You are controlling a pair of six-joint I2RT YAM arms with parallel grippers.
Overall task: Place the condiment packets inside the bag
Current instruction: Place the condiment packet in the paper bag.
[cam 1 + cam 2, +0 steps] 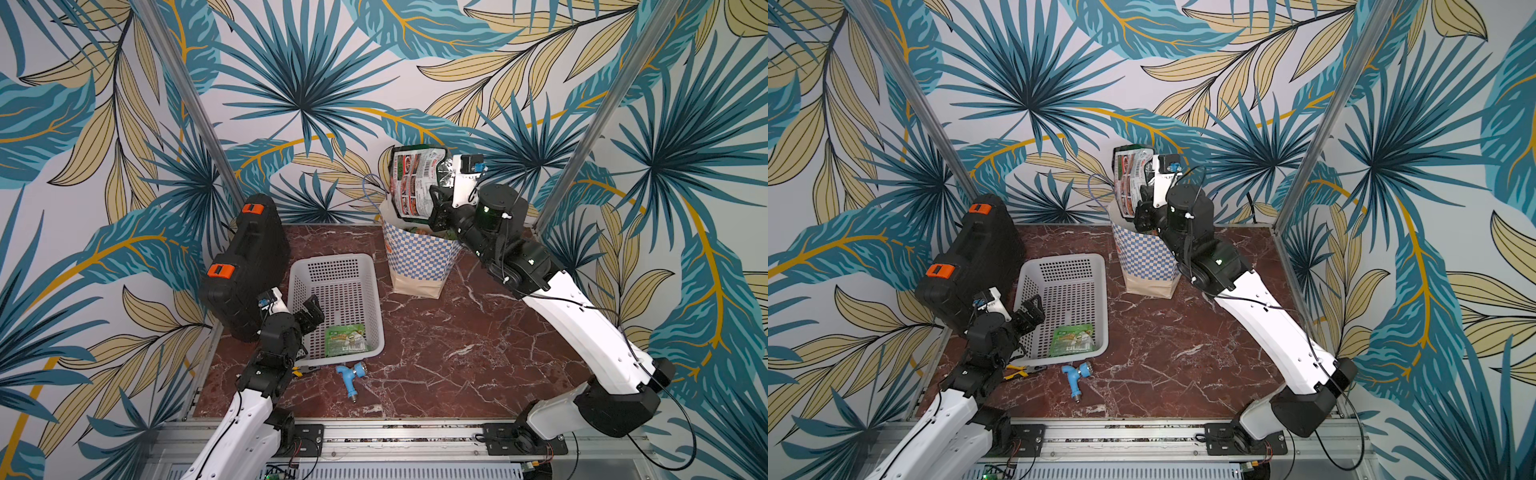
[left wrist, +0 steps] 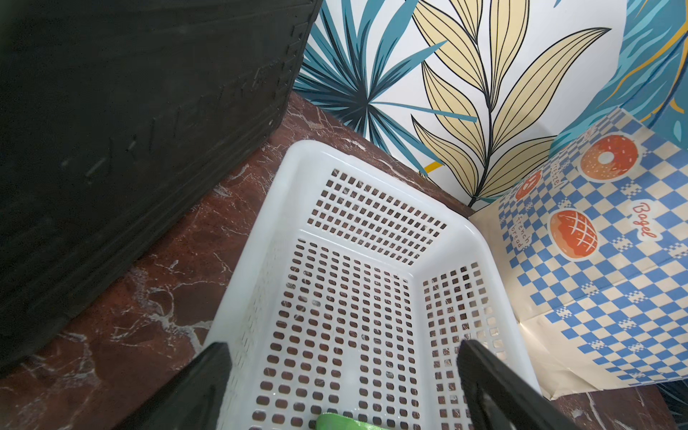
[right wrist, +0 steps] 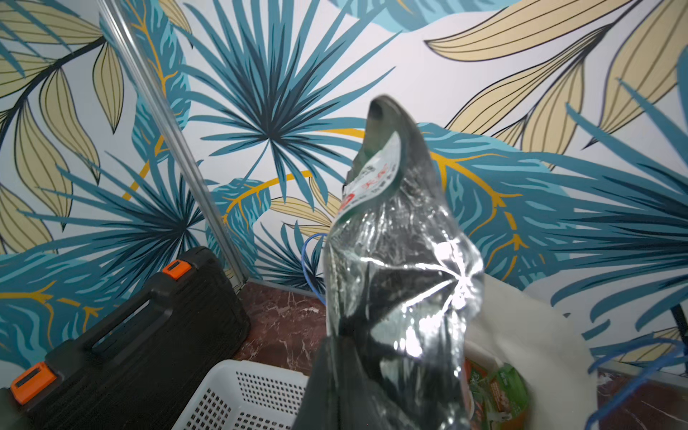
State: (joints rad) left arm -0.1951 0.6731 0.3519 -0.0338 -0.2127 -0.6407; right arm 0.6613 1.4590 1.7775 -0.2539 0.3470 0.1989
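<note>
The blue-and-white checkered bag (image 1: 419,259) (image 1: 1148,266) stands upright at the back of the table, its mouth open. My right gripper (image 1: 437,211) (image 1: 1139,214) is shut on a silver-black-red condiment packet (image 1: 415,178) (image 1: 1128,178) (image 3: 402,279), held upright over the bag's mouth. Green and orange packets (image 3: 499,391) lie inside the bag (image 3: 521,327). One green packet (image 1: 345,340) (image 1: 1070,340) (image 2: 346,422) lies in the near end of the white basket. My left gripper (image 1: 309,313) (image 1: 1030,316) (image 2: 342,346) hangs open over the basket's left side with nothing between its fingers.
The white perforated basket (image 1: 330,258) (image 2: 260,242) sits left of the bag (image 2: 595,268). A black tool case (image 1: 245,266) with orange latches stands at the far left. A blue tap fitting (image 1: 351,376) and yellow-handled pliers (image 1: 303,371) lie in front of the basket.
</note>
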